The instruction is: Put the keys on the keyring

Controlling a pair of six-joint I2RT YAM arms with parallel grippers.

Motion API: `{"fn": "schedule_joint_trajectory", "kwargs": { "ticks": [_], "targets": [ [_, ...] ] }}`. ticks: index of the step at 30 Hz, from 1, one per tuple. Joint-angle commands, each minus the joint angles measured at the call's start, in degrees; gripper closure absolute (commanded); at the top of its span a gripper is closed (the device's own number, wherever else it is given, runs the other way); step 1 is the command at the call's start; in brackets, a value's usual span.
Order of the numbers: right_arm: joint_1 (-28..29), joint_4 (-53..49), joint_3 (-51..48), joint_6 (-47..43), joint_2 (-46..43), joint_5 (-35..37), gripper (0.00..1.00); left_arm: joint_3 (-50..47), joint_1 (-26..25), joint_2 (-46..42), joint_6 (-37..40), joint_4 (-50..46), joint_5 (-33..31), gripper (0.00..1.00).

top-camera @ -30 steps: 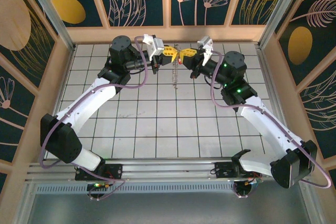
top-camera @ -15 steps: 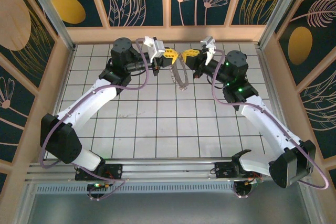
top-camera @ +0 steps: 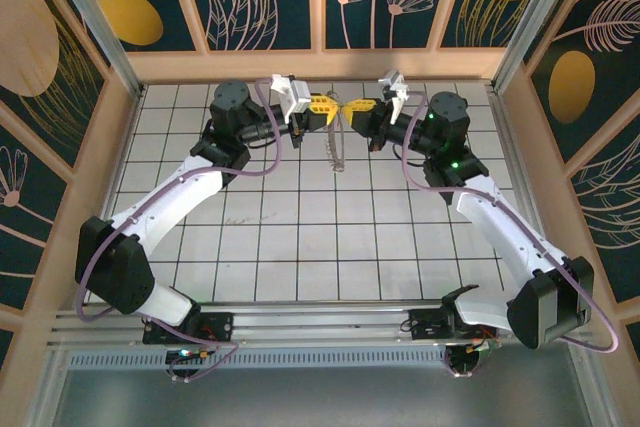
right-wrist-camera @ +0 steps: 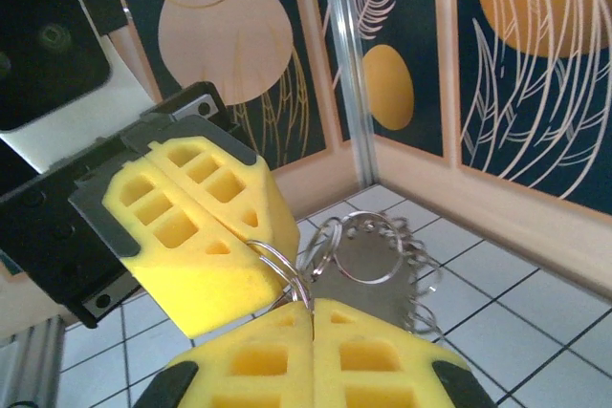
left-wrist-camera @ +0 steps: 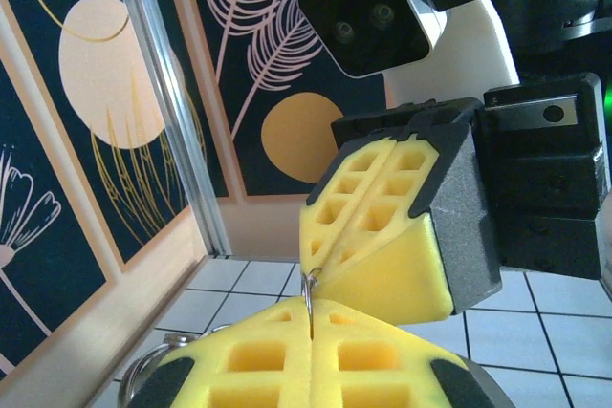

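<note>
At the back of the table my left gripper (top-camera: pixel 330 107) and right gripper (top-camera: pixel 351 107) meet tip to tip above the tiles. Both are shut on one thin split ring (right-wrist-camera: pixel 287 269). In the right wrist view my right gripper (right-wrist-camera: pixel 313 317) pinches the ring from below and the left gripper (right-wrist-camera: pixel 256 236) pinches it from the upper left. A second ring (right-wrist-camera: pixel 368 246) links onto it, carrying a metal tag and the keyring (right-wrist-camera: pixel 427 279), a beaded chain loop that hangs down as the keyring (top-camera: pixel 337 147). The left wrist view has my left gripper (left-wrist-camera: pixel 311 317) and the right gripper (left-wrist-camera: pixel 325 260) with the ring's wire (left-wrist-camera: pixel 309 286) between them. No keys are visible.
The wooden back rail (top-camera: pixel 320 65) runs close behind the grippers. Aluminium posts (top-camera: pixel 105 37) stand at the back corners. White gridded tiles (top-camera: pixel 320 237) stretch between the two arms toward the near edge.
The two grippers drew slightly apart half a second ago and have come back tip to tip. The hanging chain swung right, then back under them.
</note>
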Motion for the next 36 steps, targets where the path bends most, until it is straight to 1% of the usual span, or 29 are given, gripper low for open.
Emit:
{"fn": "schedule_joint_trajectory", "kwargs": {
  "ticks": [1,5,7,15,22,31,36],
  "targets": [
    [-1.29,4.16,0.38,2.82,-0.15,-0.76,1.00,-0.83,-0.72,-1.90,-4.85,10.86,2.57,1.00],
    [-2.11,7.64,-1.71,6.24,-1.75,-0.28,1.00,-1.72,-0.70,-1.40,-8.87,15.56,2.44,1.00],
    [-2.37,9.34,-2.81,8.03,-2.53,0.08,1.00,-2.72,-0.76,-1.15,-11.93,19.63,2.14,1.00],
    [-2.41,13.26,-5.95,13.21,-4.56,3.10,1.00,-4.74,-0.72,0.41,-21.42,30.11,1.46,1.00],
    [-1.11,13.73,-7.54,15.16,-6.02,5.00,1.00,-5.30,-0.68,2.24,-28.80,37.79,1.28,1.00],
    [0.80,13.73,-8.07,16.19,-5.48,8.30,1.00,-5.82,-0.16,4.35,-37.32,45.89,-0.90,1.00],
    [0.97,14.81,-8.81,18.50,-4.83,9.78,1.00,-6.53,1.02,6.07,-44.46,53.14,-2.16,1.00]
  ]
}}
